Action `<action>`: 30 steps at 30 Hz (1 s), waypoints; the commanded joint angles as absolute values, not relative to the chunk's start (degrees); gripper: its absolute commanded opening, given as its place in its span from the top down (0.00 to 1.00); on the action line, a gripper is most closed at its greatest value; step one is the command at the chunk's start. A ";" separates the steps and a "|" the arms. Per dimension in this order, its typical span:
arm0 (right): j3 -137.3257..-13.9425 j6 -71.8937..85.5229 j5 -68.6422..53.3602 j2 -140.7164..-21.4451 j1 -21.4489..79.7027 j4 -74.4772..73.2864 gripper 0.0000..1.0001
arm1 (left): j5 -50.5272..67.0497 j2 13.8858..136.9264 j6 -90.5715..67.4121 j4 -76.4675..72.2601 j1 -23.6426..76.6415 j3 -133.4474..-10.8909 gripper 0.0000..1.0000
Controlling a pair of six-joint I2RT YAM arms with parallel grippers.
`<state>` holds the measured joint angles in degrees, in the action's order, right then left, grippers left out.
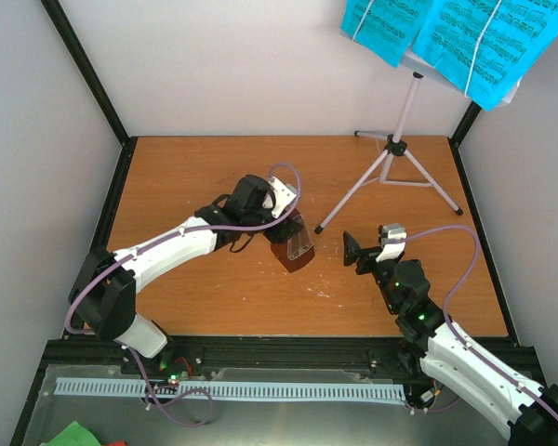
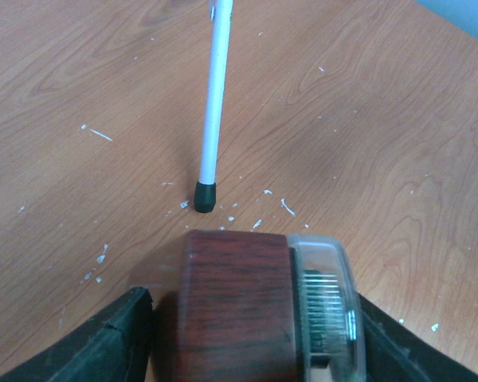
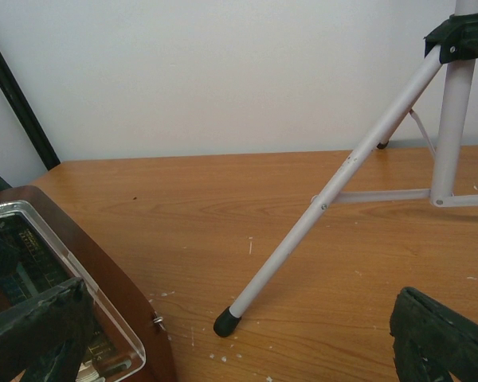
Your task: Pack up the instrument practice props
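Step in hand, judged: left arm taking hold of the metronome [image 1: 296,249], mid-table, a bit left of centre, on the wooden table [image 1: 186,177]. To do it well: keep the body centred between the fingers so both pads land together and it doesn't skid or twist. One pad meets the wood side and the other the clear cover, which looks slick, so squeeze evenly and not hard. Lift straight up. The stand foot [image 2: 205,196] sits just beyond the metronome, apart from it, so don't swing that way and clip the leg

Left gripper [image 2: 255,350]: jaws partly spread and straddling the metronome. Left finger [image 2: 103,342] is tight beside the wood face and the other is tight beside the cover. Can't tell if they press yet or just sit alongside. The base looks to be down on the table, so it's not lifted as far as I can see

Right gripper [image 1: 363,253]: jaws spread wide, holding nothing and touching nothing. It hovers right of the metronome and near the same stand foot

Music stand [image 1: 397,139]: upright on its tripod legs at the far right of the table, not folded. Cyan sheet-music pages [image 1: 446,32] are on its desk at far right, top of the overhead view. Both look untouched, so most of the packing is left
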<state>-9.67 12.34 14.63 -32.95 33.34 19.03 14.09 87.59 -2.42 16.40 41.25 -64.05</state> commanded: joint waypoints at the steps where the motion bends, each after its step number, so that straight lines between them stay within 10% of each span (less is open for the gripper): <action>1: -8.63 12.61 15.90 -32.25 32.86 19.11 0.00 | 13.18 88.19 -1.99 17.61 42.49 -66.18 0.45; 10: -8.55 12.44 16.16 -32.12 32.81 19.01 0.00 | 11.64 88.02 -2.71 17.68 42.89 -66.27 0.54; 20: -8.52 12.40 16.13 -32.00 32.81 18.79 0.00 | 16.08 86.03 -5.52 14.39 42.97 -65.55 0.15; 30: -8.46 12.57 15.64 -32.07 32.85 18.81 0.00 | 14.25 86.34 -5.36 13.89 42.93 -65.74 0.38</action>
<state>-9.17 12.32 15.25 -32.60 33.34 18.87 14.06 87.13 -5.32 14.85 42.22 -64.25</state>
